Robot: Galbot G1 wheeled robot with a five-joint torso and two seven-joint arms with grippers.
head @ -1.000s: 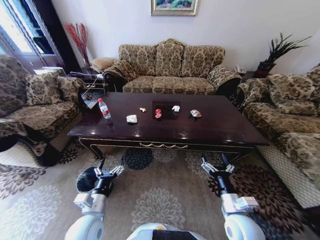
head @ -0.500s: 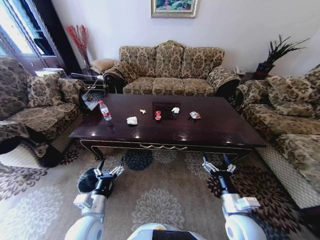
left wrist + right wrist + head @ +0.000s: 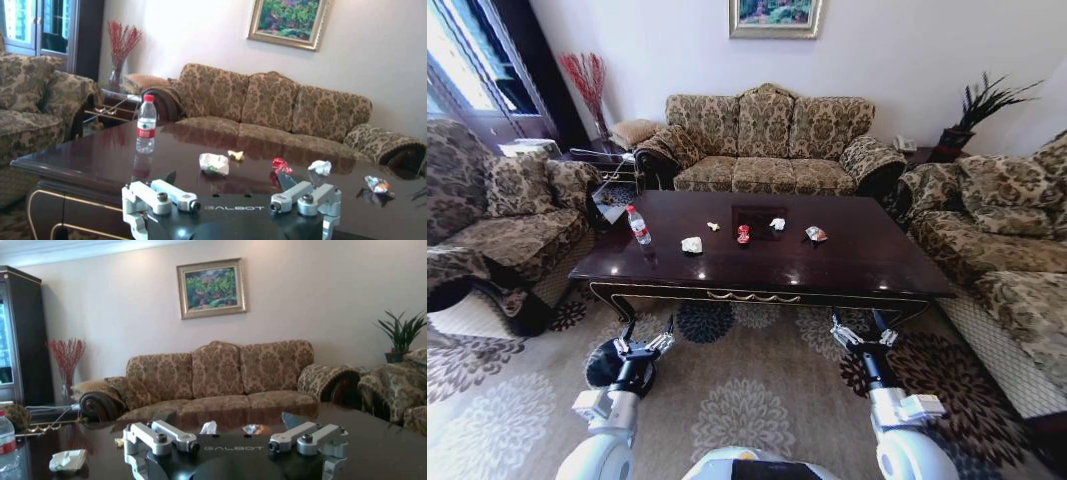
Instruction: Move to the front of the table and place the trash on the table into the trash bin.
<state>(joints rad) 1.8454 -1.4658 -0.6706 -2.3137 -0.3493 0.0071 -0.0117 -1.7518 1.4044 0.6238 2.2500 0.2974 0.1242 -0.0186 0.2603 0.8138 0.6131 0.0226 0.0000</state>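
hidden bits: the trash bin [image 3: 605,362] sits on the carpet by the table's front-left corner, and the left arm covers a good chunk of it, so just the black liner shows. The yellowish scrap [image 3: 713,226] is too tiny to make out properly.

table [image 3: 847,262]: dark glossy top, gold trim on the near edge, sofa behind it. In the wrist views its far edges are cut off.

trash: all on the tabletop. Clear bottle [image 3: 637,225] stands upright near the left end, a white paper wad [image 3: 691,244] just right of it, a red wrapper [image 3: 743,233] mid-table, another white wad [image 3: 778,223] behind it, a multicoloured wrapper [image 3: 816,233] furthest right.

left gripper [image 3: 646,336]: hangs over the carpet short of the table's front edge, fingers spread wide, holding nothing.

right gripper [image 3: 859,331]: same deal on the right side, fingers wide apart, nothing in them.

vs 1 second ago: the whole head view has shifted a touch, table and sofa sit slightly differently in it, so the camera moved. The litter keeps its layout, and both grippers look unchanged.
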